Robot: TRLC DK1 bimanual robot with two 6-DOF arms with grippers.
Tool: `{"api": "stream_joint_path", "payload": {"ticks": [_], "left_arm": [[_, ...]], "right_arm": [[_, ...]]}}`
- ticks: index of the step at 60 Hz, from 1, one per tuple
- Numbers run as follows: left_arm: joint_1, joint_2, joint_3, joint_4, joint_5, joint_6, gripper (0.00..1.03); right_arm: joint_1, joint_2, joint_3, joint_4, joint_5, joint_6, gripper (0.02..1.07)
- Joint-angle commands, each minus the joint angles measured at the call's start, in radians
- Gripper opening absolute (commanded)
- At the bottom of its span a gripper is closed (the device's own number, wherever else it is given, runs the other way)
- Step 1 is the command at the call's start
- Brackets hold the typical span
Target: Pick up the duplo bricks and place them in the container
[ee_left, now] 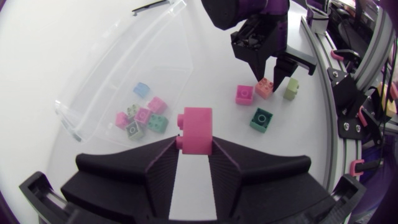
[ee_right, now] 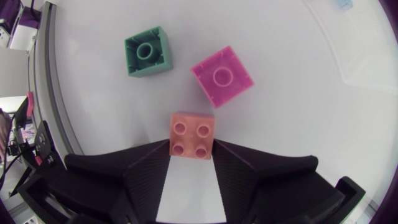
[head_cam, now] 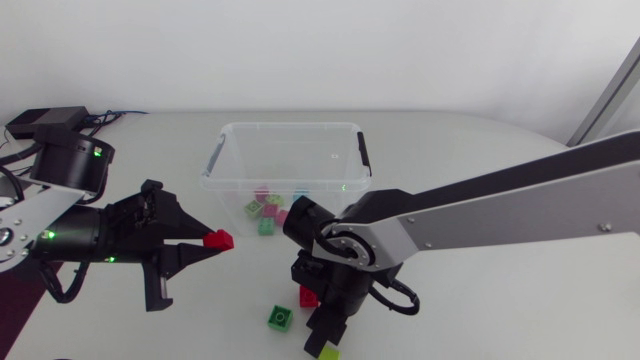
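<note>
White, matte bench (head_cam: 480,300) fills the scene, smooth and evenly lit. At its far middle stands the clear container (head_cam: 290,128), with a black handle at each end and a few pastel bricks (head_cam: 266,208) lying inside. The left end effector (head_cam: 212,240), left of the container and above the bench, is clamped on a red brick (head_cam: 218,239) (pink from its own wrist). On the near side the right end effector (ee_right: 191,149) points down, its fingers pressed to both sides of an orange brick (ee_right: 192,135) on the bench. Just beside it lie a pink brick (ee_right: 222,76), a green brick (ee_right: 146,51) and a pale yellow-green brick (ee_left: 290,89).
</note>
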State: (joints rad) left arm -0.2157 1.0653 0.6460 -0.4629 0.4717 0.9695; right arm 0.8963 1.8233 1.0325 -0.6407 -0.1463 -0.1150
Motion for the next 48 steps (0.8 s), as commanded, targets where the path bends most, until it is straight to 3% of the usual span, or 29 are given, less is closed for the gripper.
{"api": "stream_joint_path", "payload": {"ticks": [1, 6, 25, 48], "left_arm": [[0.013, -0.018, 0.06, 0.012, 0.021, -0.009, 0.27], [0.015, -0.01, 0.084, 0.038, 0.028, -0.046, 0.27], [0.01, 0.168, 0.231, 0.293, 0.019, -0.288, 0.27], [0.004, 0.542, 0.469, 0.429, -0.116, -0.408, 0.32]], "right_arm": [[-0.011, -0.015, -0.017, 0.022, -0.004, 0.006, 0.34], [-0.014, -0.055, -0.038, 0.027, -0.003, 0.008, 0.34], [-0.05, -0.298, -0.091, 0.026, -0.001, 0.017, 0.31], [-0.145, -0.464, 0.015, -0.016, 0.001, 0.011, 0.31]]}}
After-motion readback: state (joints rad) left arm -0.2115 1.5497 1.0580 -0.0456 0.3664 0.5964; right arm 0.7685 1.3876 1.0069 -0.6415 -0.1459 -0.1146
